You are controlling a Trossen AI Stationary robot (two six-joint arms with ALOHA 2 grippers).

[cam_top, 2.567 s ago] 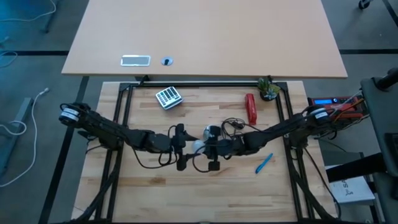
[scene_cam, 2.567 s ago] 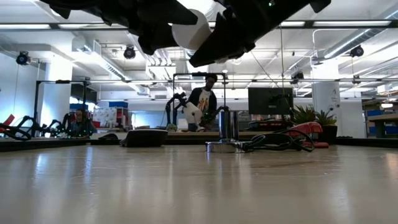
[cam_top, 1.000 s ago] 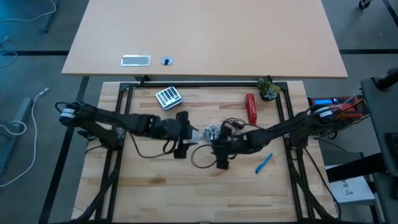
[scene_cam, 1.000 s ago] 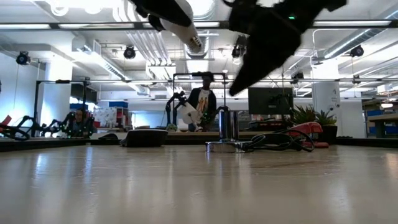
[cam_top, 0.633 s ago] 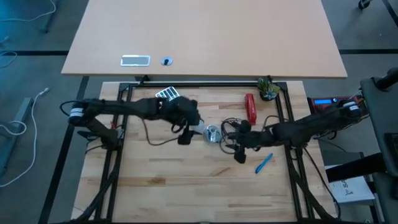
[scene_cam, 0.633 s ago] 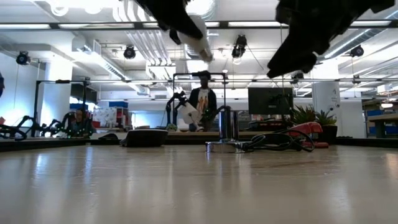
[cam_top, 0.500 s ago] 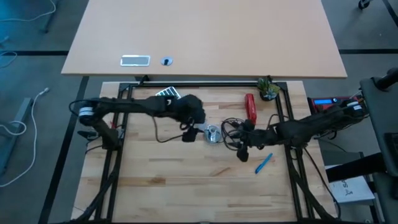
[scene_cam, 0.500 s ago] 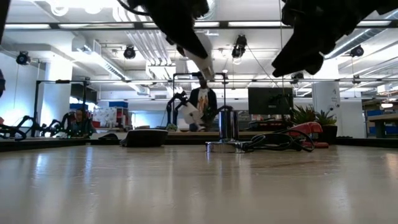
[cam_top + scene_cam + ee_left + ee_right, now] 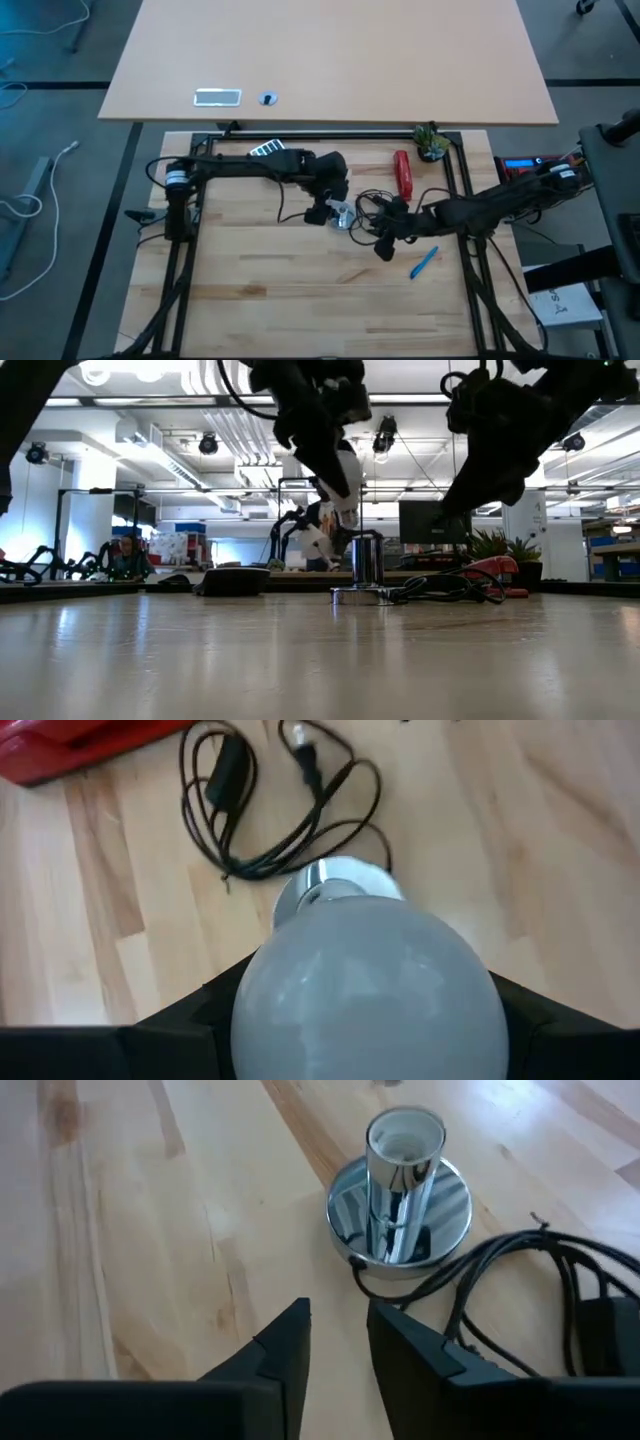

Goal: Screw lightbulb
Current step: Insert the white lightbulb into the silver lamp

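The lightbulb (image 9: 365, 990), a frosted whitish globe, is in my left gripper (image 9: 335, 455), which is shut on it. Its screw end (image 9: 347, 517) points down, just above and to the side of the silver socket (image 9: 367, 560). The socket stands upright on its round base (image 9: 400, 1215) at the table's middle (image 9: 343, 216), with a black cord (image 9: 372, 205) running from it. My right gripper (image 9: 337, 1330) hovers empty to the right of the socket (image 9: 385, 245), fingers nearly together with a narrow gap. My left gripper pinches the bulb's globe at its widest part (image 9: 250, 1010) between its two fingers (image 9: 185, 1020), one on each side. The fingers come from above, slanting down. The bulb is lifted clear, its screw end hanging below the fingers toward the socket.
A red stapler (image 9: 403, 173) and a small green plant (image 9: 431, 142) lie at the far right. A blue pen (image 9: 424, 262) lies near my right arm. A grey keypad-like object (image 9: 266, 149) lies partly under my left arm. The near half of the table is bare wood.
My left gripper has carried the bulb toward the table's right and far side and down to the socket, and the bulb has tipped so that its screw end points down. My right gripper has drawn back toward the table's right, away from the socket.
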